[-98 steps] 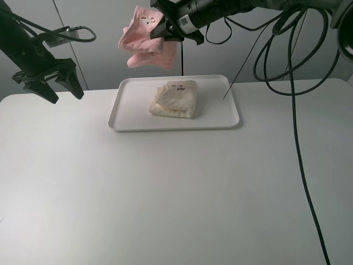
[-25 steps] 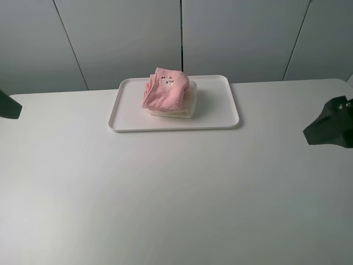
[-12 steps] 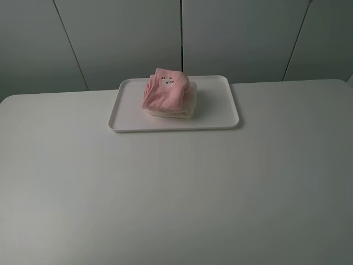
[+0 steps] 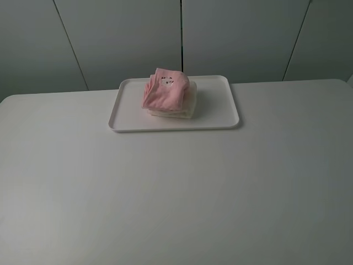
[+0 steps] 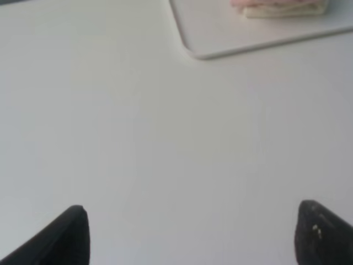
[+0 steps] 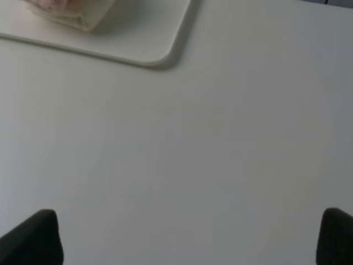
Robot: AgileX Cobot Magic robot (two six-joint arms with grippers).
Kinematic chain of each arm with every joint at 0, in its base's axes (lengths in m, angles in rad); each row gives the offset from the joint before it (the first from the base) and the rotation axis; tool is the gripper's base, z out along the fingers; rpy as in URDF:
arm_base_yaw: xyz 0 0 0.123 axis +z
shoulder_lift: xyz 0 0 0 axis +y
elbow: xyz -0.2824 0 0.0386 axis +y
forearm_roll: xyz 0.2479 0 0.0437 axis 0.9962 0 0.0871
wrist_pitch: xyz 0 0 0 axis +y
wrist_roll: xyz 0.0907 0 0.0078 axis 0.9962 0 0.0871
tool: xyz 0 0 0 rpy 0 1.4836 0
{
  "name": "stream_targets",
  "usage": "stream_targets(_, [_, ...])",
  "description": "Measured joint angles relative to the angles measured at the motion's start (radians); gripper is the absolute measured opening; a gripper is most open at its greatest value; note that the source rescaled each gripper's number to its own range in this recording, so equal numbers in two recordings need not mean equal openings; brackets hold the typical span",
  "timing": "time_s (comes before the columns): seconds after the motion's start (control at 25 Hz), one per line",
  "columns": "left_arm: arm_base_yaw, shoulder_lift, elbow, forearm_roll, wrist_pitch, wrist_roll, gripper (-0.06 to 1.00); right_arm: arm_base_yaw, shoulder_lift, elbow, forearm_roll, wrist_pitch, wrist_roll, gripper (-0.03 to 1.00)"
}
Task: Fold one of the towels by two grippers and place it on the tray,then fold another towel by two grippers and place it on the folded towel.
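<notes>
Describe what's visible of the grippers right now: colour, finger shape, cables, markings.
Only fingertips show, in the wrist views. Left gripper: two matte black fingers with blunt, rounded tips. Right gripper: the same, black fingers with blocky tips. No cables or clear markings visible; arms are absent from the high view.

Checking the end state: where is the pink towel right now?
In the high view, the pink towel lies folded on the cream towel, left of centre on the tray.

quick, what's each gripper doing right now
Left gripper: open, holding nothing, above bare table.
Right gripper: open, holding nothing, above bare table.
</notes>
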Motion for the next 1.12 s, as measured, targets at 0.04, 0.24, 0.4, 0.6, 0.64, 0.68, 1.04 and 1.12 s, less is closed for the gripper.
stream_targets(0.04, [0.000, -0.021, 0.000, 0.000, 0.000, 0.000, 0.96, 0.000, -0.004, 0.002, 0.000, 0.000, -0.002, 1.00])
stream_targets(0.24, [0.000, -0.076, 0.000, 0.004, 0.007, -0.024, 0.96, 0.000, -0.009, 0.002, 0.000, -0.002, -0.002, 1.00])
stream_targets(0.4, [0.000, -0.081, 0.010, 0.017, -0.017, -0.079, 0.96, 0.000, -0.011, 0.002, 0.027, -0.017, -0.010, 1.00])
stream_targets(0.6, [0.000, -0.081, 0.032, 0.032, -0.055, -0.111, 0.96, 0.000, -0.013, 0.006, 0.049, -0.046, -0.022, 1.00])
stream_targets(0.64, [0.000, -0.081, 0.032, 0.034, -0.056, -0.120, 0.96, 0.000, -0.016, 0.013, 0.049, -0.053, -0.026, 1.00])
stream_targets(0.68, [0.000, -0.081, 0.034, 0.034, -0.056, -0.122, 0.96, 0.000, -0.020, 0.019, 0.051, -0.053, -0.027, 1.00])
stream_targets(1.04, [0.000, -0.081, 0.034, 0.038, -0.059, -0.124, 0.96, 0.000, -0.022, 0.023, 0.065, -0.053, -0.039, 1.00])
stream_targets(1.12, [0.000, -0.081, 0.034, 0.038, -0.059, -0.124, 0.96, 0.000, -0.022, 0.023, 0.069, -0.053, -0.041, 1.00])
